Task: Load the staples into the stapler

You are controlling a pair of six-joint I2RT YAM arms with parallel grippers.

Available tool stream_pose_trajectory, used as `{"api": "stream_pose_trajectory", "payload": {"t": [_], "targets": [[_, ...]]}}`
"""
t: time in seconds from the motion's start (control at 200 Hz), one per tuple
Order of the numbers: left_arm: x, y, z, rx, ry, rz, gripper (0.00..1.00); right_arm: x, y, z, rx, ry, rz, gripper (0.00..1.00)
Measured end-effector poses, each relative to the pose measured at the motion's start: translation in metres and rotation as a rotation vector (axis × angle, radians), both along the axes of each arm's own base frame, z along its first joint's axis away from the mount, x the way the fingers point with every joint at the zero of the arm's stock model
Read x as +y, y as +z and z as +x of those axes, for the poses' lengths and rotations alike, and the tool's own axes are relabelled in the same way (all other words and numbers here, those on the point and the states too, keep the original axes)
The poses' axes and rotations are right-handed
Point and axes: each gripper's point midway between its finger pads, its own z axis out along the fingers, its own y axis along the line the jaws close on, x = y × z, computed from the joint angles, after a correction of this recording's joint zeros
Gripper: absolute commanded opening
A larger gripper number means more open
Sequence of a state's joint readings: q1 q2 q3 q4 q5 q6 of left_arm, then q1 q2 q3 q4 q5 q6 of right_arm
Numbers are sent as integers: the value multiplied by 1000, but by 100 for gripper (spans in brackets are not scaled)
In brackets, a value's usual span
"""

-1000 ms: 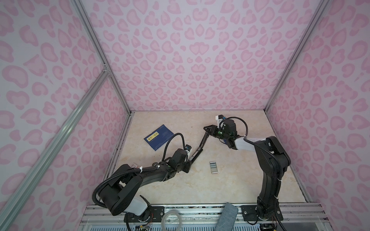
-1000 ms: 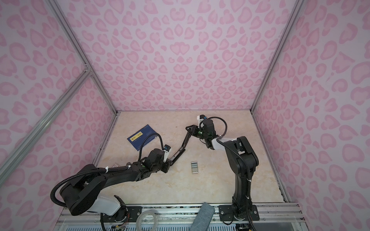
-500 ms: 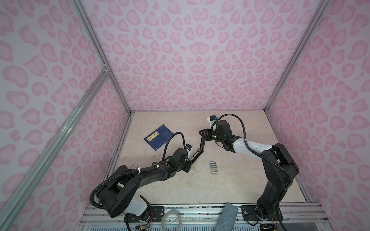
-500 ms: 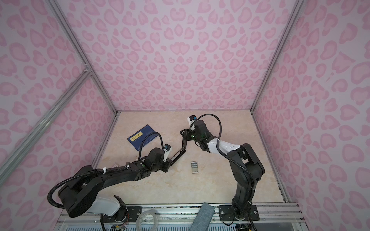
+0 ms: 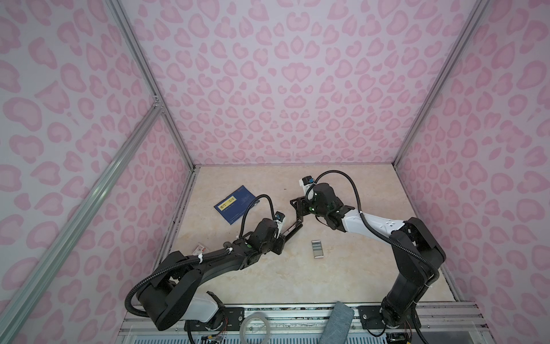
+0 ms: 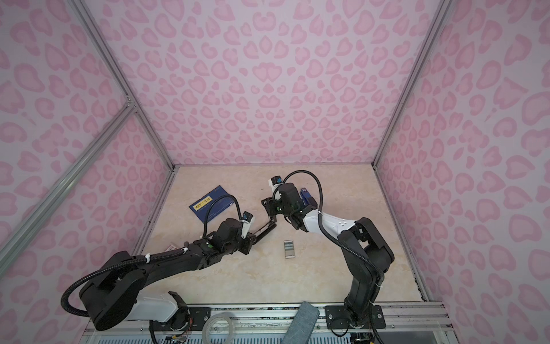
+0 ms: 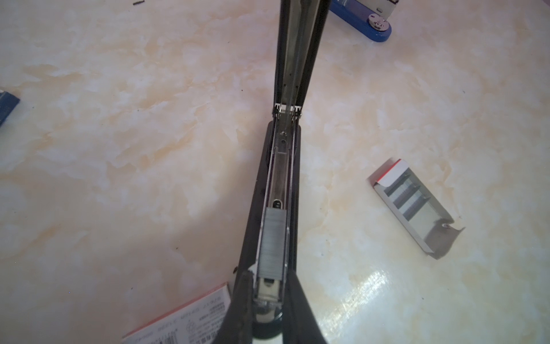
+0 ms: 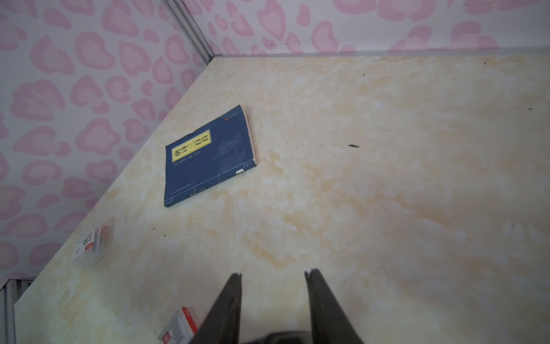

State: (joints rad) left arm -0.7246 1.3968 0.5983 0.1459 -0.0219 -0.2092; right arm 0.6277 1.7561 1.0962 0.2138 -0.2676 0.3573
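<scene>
My left gripper [image 5: 281, 238] [image 6: 251, 236] [image 7: 269, 274] is shut on the base of a black stapler [image 5: 293, 230] [image 7: 279, 184] lying on the table. The stapler's lid [image 5: 299, 216] [image 7: 297, 50] stands raised. A strip of staples [image 7: 272, 244] lies in the open magazine. More staples [image 5: 317, 248] [image 6: 289, 248] [image 7: 413, 205] sit in an open tray on the table, to the right of the stapler in both top views. By the lid's upper end my right gripper [image 5: 297, 205] [image 6: 269, 207] [image 8: 274, 273] is open, with nothing between its fingers. I cannot tell whether it touches the lid.
A dark blue booklet [image 5: 235, 207] [image 8: 208, 155] lies at the back left. A blue stapler [image 6: 306, 196] [image 7: 366, 23] rests behind the right arm. A white red-labelled box [image 7: 178, 318] [image 8: 178, 327] lies by the left gripper. Another small box [image 5: 200, 247] [image 8: 92, 244] sits by the left wall.
My right gripper has moved left and nearer, and the stapler's lid has swung up steeper with it. The left gripper has stayed put on the base.
</scene>
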Motion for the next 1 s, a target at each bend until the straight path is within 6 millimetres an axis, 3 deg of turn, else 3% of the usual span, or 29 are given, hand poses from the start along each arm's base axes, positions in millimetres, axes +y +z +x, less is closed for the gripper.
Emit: {"api": "stream_pose_trajectory", "payload": {"t": [0.395, 1.0], "targets": [[-2, 5, 2, -8, 1, -6, 4, 8, -1, -7, -29, 23, -39, 37], [-8, 27, 10, -54, 5, -45, 4, 15, -6, -22, -30, 53, -85, 40]]}}
